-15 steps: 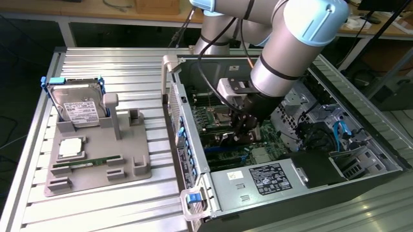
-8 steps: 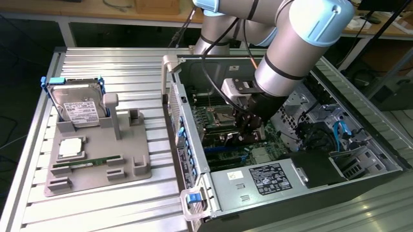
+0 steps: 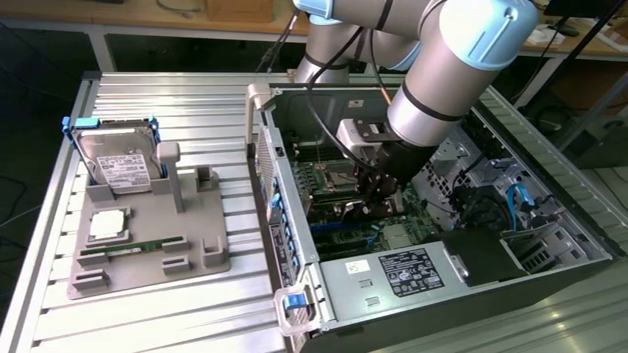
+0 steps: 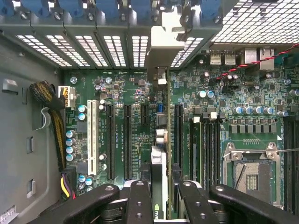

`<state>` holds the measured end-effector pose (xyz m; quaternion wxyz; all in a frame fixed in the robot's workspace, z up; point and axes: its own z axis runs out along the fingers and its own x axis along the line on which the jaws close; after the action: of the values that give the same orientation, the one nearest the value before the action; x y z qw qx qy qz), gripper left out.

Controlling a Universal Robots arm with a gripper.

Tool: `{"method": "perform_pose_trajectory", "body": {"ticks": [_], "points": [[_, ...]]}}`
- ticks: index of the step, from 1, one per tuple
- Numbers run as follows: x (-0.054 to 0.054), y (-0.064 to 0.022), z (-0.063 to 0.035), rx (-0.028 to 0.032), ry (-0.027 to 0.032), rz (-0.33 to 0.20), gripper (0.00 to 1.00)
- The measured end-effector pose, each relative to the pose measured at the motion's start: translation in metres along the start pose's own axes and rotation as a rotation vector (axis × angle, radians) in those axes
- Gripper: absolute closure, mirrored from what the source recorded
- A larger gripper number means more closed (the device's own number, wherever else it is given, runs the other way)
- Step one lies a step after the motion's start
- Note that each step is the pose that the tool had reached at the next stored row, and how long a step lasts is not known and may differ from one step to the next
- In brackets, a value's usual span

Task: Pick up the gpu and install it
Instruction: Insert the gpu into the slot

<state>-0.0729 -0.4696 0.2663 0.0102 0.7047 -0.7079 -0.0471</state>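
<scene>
Exterior view, from its left. Grey tray (image 3: 211, 265) sits on the ribbed metal table (image 3: 147, 323), near the table's edge on that side. Hard drive (image 3: 116, 163) in its blue-tabbed frame stands propped at the tray's far corner. Processor chip (image 3: 108, 224) lies flat near the tray's middle. Green memory stick (image 3: 132, 250) lies along the tray's near edge.

Next over: open computer case (image 3: 294, 184), lying on its side, just beside the tray. Motherboard (image 3: 339, 184) faces up from the case floor. Labelled power supply (image 3: 407, 272) fills the case's near end.

My arm (image 3: 442, 81) comes down from the far edge of the table into the case. My gripper (image 3: 378, 195) hangs low over the middle of the motherboard.

Wrist view: my gripper (image 4: 162, 186) is narrow, fingers (image 4: 138, 200) pinching the gpu (image 4: 159, 172) from both flat sides. Card stands upright, seen edge-on, lined up along the long black slots (image 4: 127, 140). Its silvery bracket (image 4: 163, 46) points to the case wall with the vent grilles. Empty processor socket (image 4: 252, 172) lies well apart from it.

Whether the card's lower edge touches a slot, I cannot tell.
</scene>
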Motion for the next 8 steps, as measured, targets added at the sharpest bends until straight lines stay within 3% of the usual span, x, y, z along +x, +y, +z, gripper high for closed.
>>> {"method": "perform_pose_trajectory", "body": {"ticks": [8], "points": [[-0.0002, 0.0002, -0.0032, -0.0008, -0.0009, 0.0, 0.73]]}}
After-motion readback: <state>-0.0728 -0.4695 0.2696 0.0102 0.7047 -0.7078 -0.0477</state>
